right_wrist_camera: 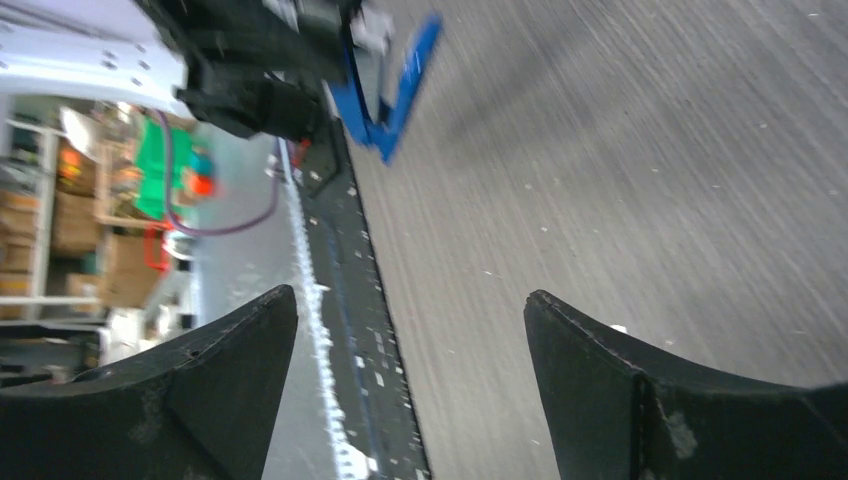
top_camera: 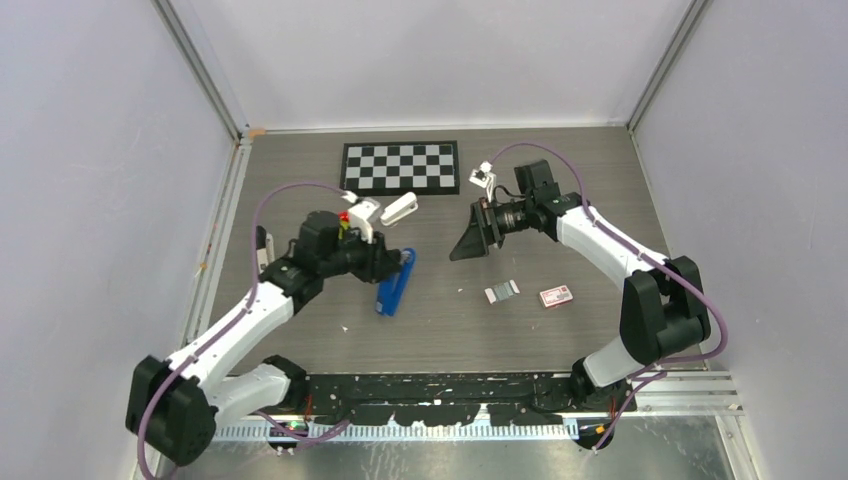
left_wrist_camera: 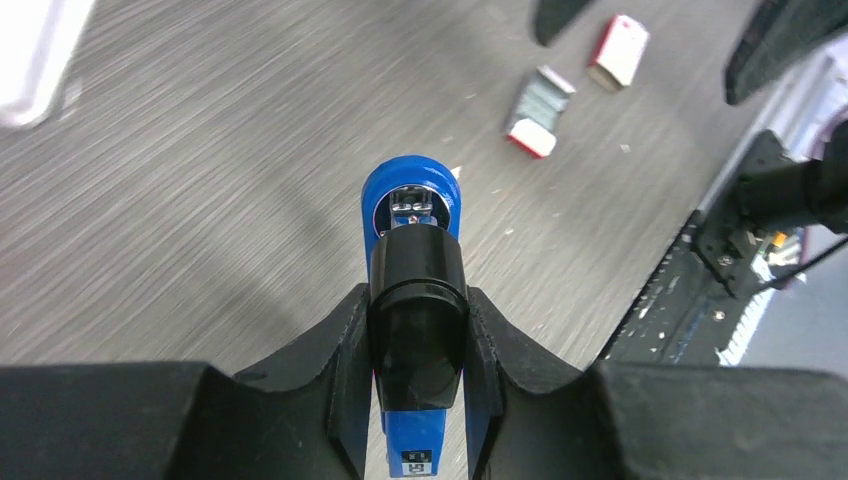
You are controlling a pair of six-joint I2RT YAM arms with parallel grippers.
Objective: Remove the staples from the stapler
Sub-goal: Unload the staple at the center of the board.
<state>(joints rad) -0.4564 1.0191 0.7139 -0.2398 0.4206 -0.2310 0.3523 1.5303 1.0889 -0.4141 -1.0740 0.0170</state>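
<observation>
L pincer (top_camera: pixel 384 263) clamped on blue stapler (top_camera: pixel 396 284); R pincer (top_camera: pixel 467 243) wide apart, nothing in it.

Blue stapler is left of table (top_camera: pixel 600 170) centre, just ahead of the L wrist. R wrist view shows its two halves splayed in a V (right_wrist_camera: pixel 400 85). In L wrist view the L pincer (left_wrist_camera: pixel 418 310) squeezes the black part from both sides, w/ blue body (left_wrist_camera: pixel 410 195) showing beyond. Can't tell if its low end touches the table. R pincer (right_wrist_camera: pixel 410 300) hovers right of centre, well apart from the blue stapler, only bare table btw its jaws. White stapler (top_camera: pixel 400 208) lies near the checkerboard (top_camera: pixel 401 166) at the back. Grey strip (top_camera: pixel 502 291) & red-white box (top_camera: pixel 556 296) lie near each other by the R arm, not touching.
</observation>
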